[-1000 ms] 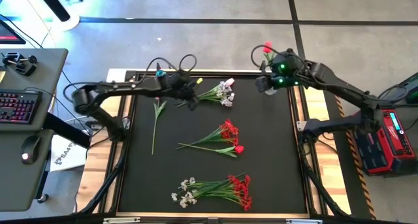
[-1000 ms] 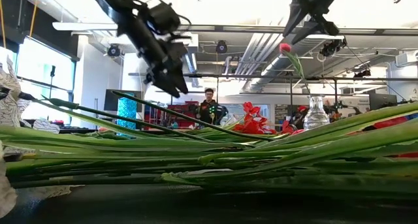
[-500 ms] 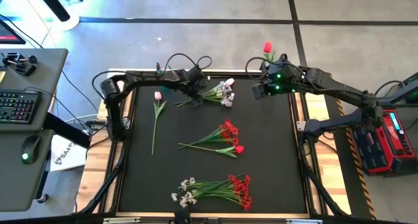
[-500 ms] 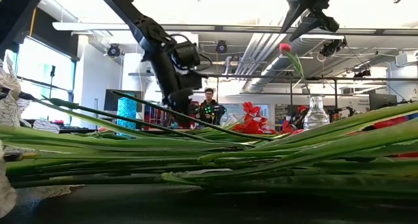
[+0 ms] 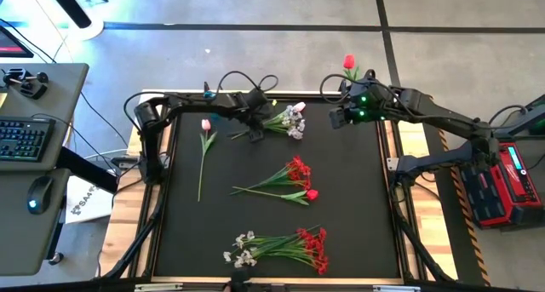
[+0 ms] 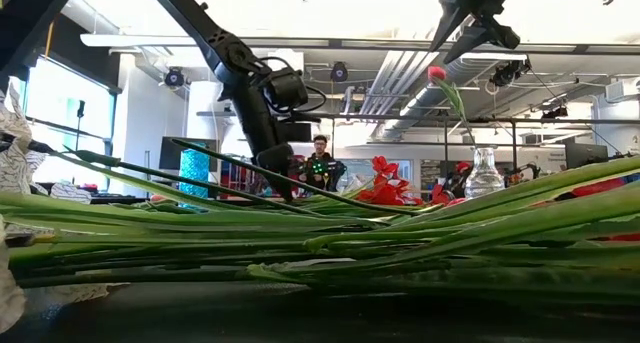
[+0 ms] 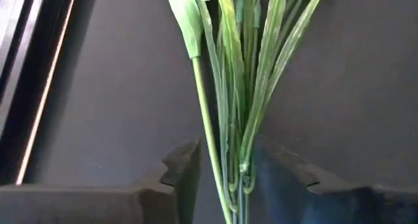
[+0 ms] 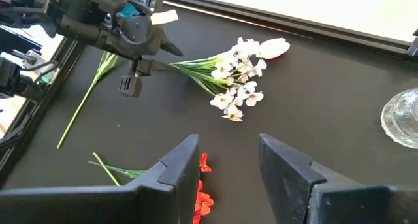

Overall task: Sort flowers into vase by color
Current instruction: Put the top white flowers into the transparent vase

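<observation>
Left wrist view: my jaws straddle the stem ends of the white spray at the far side of the mat.

My left gripper (image 7: 221,185) is down on the black mat (image 5: 358,215), fingers (image 7: 183,175) either side of the gathered green stems with a little gap left, not yet pinching as far as I can judge; I take the bunch low so the blossoms stay clear. That white spray with its pale tulip (image 5: 288,120) lies far centre, heads pointing right toward the glass vase (image 8: 403,118) at the far right edge, where a red bloom (image 5: 348,62) already stands. My right gripper (image 8: 227,160) hovers near that vase, jaws open and empty. One pink tulip (image 5: 204,126) lies to the left, red bunches (image 5: 294,180) mid-mat, a mixed red and white bunch (image 5: 285,248) nearest.
</observation>
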Controlling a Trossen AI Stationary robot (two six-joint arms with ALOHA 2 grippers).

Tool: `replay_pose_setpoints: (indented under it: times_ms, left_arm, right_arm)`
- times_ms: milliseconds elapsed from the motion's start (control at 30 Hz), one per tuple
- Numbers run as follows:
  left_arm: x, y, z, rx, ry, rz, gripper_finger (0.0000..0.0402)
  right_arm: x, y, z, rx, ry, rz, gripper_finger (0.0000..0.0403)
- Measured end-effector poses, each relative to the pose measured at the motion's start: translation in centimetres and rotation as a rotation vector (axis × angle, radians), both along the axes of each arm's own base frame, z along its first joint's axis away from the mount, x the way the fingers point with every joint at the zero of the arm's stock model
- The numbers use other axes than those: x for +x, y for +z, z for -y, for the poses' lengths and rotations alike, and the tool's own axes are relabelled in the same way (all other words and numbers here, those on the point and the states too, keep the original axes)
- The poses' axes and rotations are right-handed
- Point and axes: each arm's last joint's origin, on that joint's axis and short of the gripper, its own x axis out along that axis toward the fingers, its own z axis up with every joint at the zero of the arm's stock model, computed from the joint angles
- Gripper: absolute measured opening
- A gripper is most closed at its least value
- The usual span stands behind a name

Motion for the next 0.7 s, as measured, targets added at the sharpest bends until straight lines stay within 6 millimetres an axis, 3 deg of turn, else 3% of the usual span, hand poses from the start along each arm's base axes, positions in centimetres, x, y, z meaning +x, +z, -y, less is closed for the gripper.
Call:
replay_pose_setpoints:
  times_ms: [200,467,700]
  left_arm:
    - [-0.1,-0.1,-0.1,-0.028,-0.033,0.011,0.0100]
    - [0.0,-2.0,-0.1,-0.059,-0.045,-0.041,0.0103]
    - [0.2,-1.0,0.1,-0.060,-0.023,-0.035,0.0051]
  right_arm:
    - [0.1,0.0,-0.2,0.008,0.003,0.003,0.0142]
    - [0.4,0.0,-1.1,0.026,0.011,0.014,0.0142]
    - [0.6,0.0,-1.9,0.026,0.006,0.014,0.0142]
